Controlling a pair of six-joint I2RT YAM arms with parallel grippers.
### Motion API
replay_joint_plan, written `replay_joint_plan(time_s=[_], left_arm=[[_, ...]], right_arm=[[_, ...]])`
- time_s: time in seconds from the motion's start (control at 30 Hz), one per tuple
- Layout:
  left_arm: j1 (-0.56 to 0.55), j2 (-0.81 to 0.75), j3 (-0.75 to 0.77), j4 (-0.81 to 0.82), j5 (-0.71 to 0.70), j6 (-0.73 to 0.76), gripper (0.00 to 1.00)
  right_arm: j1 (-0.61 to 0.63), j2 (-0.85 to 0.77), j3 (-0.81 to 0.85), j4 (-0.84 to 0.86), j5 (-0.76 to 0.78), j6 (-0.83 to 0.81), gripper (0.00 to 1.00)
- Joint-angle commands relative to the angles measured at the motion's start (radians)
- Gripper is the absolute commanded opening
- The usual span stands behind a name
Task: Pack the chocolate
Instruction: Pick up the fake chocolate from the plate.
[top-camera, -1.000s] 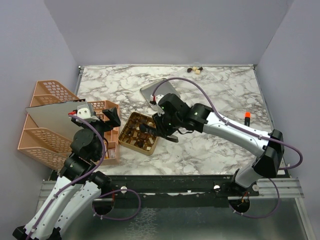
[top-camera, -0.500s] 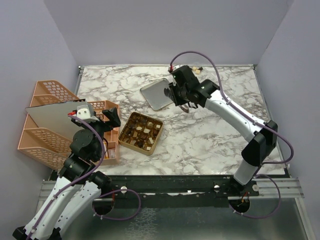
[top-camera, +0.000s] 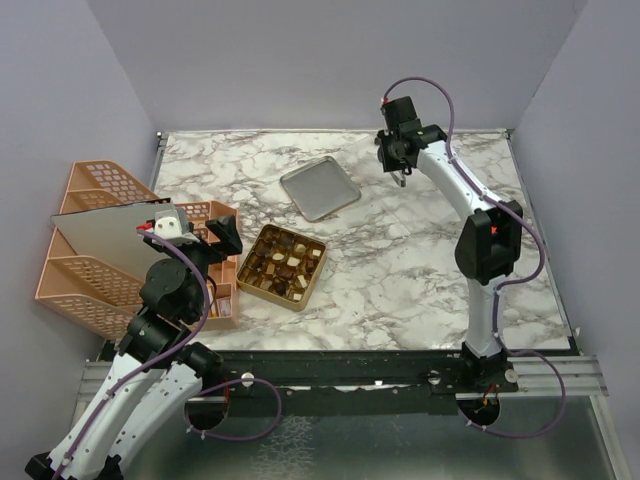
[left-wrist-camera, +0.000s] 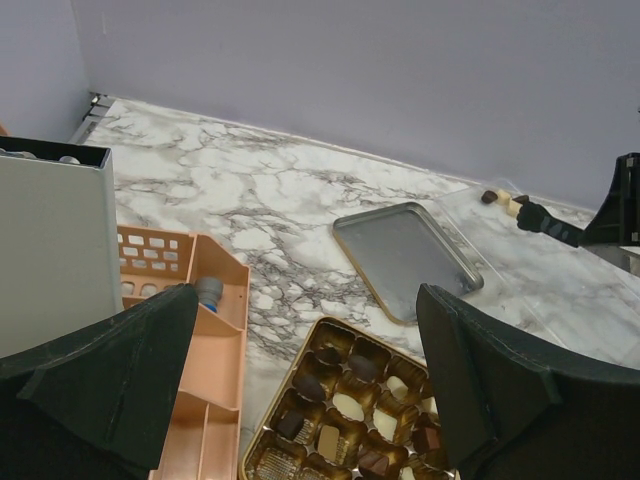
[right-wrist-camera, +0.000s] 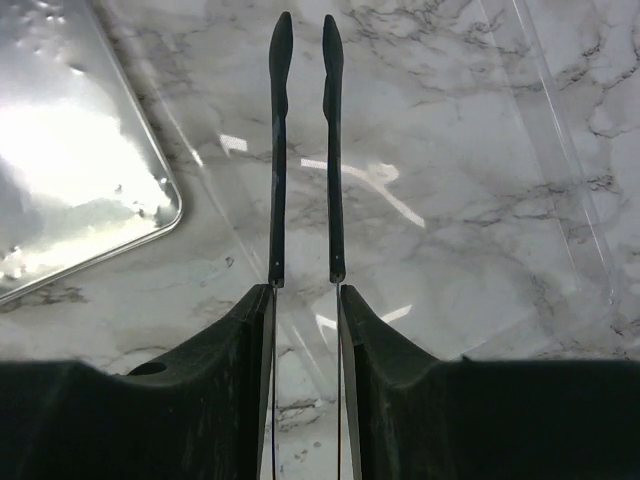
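Chocolate (top-camera: 285, 262) sits in the gold tray (top-camera: 247, 283) at 8 o'clock on the table (top-camera: 420, 260), loose pieces (left-wrist-camera: 505, 201) at 1 o'clock — right gripper (right-wrist-camera: 306, 25) there narrowly parted, holding tongs — left gripper (left-wrist-camera: 308, 300) spread wide

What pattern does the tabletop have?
White marble with grey-brown veining; the tabletop shows best in the top external view.

The left arm (top-camera: 165, 285) sat folded close to its base at about 8 o'clock in the overhead view. The left pincer (left-wrist-camera: 308, 300) was raised, with its jaws spread wide and empty. The right arm (top-camera: 452, 183) was extended far out toward 1 o'clock. The right pincer (right-wrist-camera: 306, 40) pointed down at the table, its fingers (right-wrist-camera: 279, 150) narrowly apart and holding thin tongs.
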Motion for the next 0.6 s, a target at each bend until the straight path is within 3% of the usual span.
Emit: replay_joint_plan(time_s=[0.0, 0.57], left_arm=[[0.000, -0.009, -0.012, 0.010, 0.027, -0.010, 0.99], [0.000, -0.006, -0.014, 0.010, 0.025, -0.007, 0.99]], right_arm=[[-0.065, 0.083, 0.089, 0.050, 0.018, -0.030, 0.34], [-0.151, 0.323, 0.311, 0.085, -0.002, -0.057, 0.34]])
